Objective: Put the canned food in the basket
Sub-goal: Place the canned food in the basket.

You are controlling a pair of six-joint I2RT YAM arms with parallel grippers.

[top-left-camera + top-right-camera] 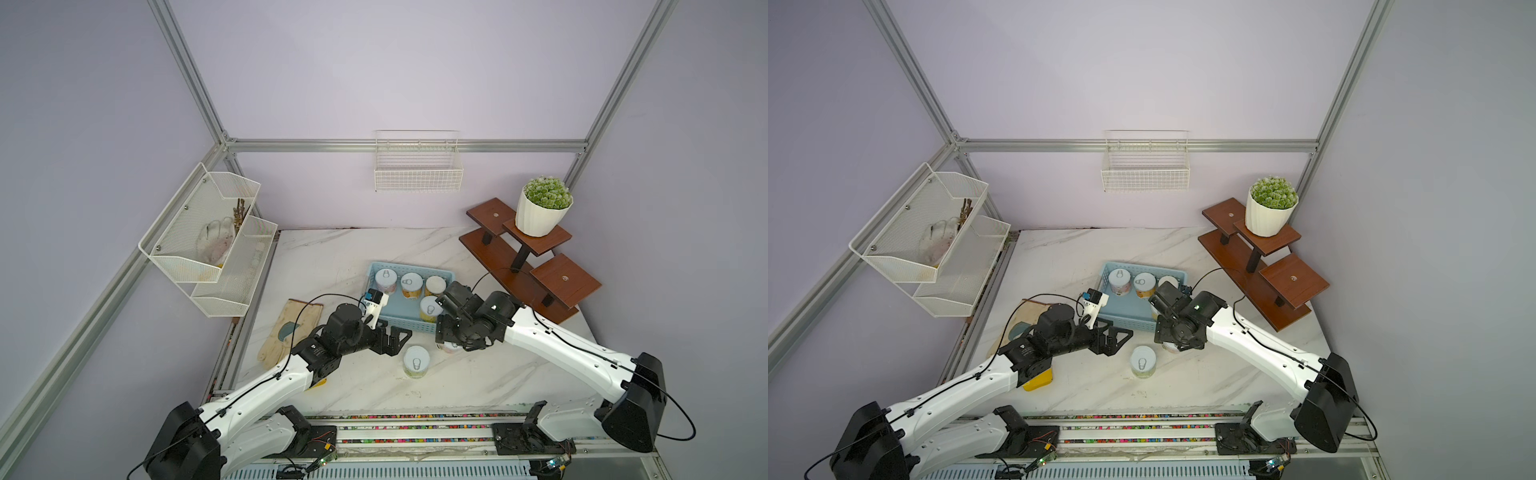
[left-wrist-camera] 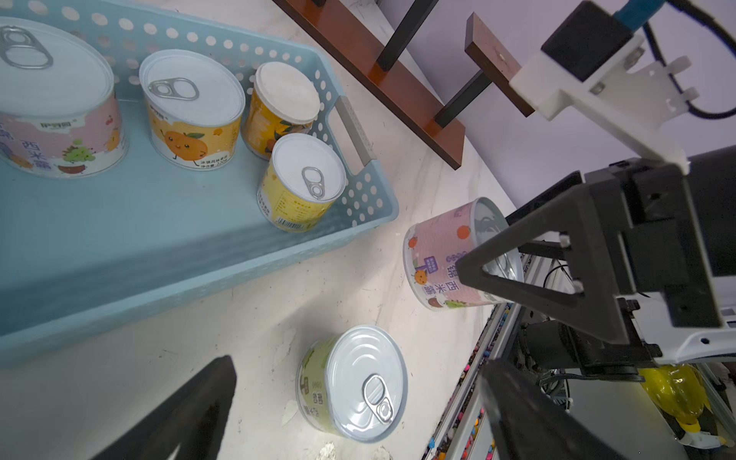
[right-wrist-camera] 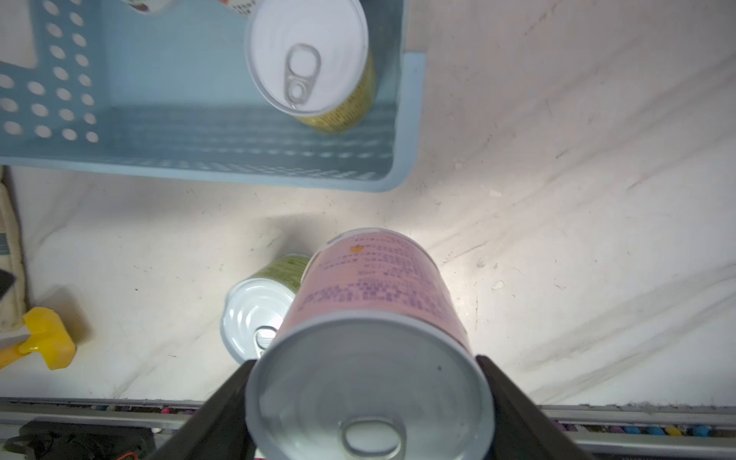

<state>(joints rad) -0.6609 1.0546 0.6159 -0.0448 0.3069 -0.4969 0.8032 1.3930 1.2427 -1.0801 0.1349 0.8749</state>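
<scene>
The light blue basket (image 1: pixel 409 266) (image 1: pixel 1142 266) (image 2: pixel 159 255) (image 3: pixel 199 159) stands mid-table. Inside it stand a pink can (image 1: pixel 385 280), two yellow cans (image 1: pixel 411 284) (image 1: pixel 431 309) and one with a plain whitish top (image 1: pixel 435 286). A green can (image 1: pixel 416 362) (image 1: pixel 1143 363) (image 2: pixel 354 384) (image 3: pixel 259 314) stands upright on the table in front of the basket. My left gripper (image 1: pixel 392 338) (image 2: pixel 358 370) is open beside it, with nothing between its fingers. My right gripper (image 1: pixel 451 340) (image 3: pixel 368 398) is shut on another pink can (image 2: pixel 442 259) (image 3: pixel 374 286), a finger against each side, just right of the green can.
A beige glove (image 1: pixel 286 332) lies at the table's left. A brown stepped shelf (image 1: pixel 519 266) with a potted plant (image 1: pixel 540 208) fills the right back. White mesh racks (image 1: pixel 208 241) and a wire basket (image 1: pixel 417 166) hang on the walls. A yellow piece (image 1: pixel 1038 380) sits under my left arm.
</scene>
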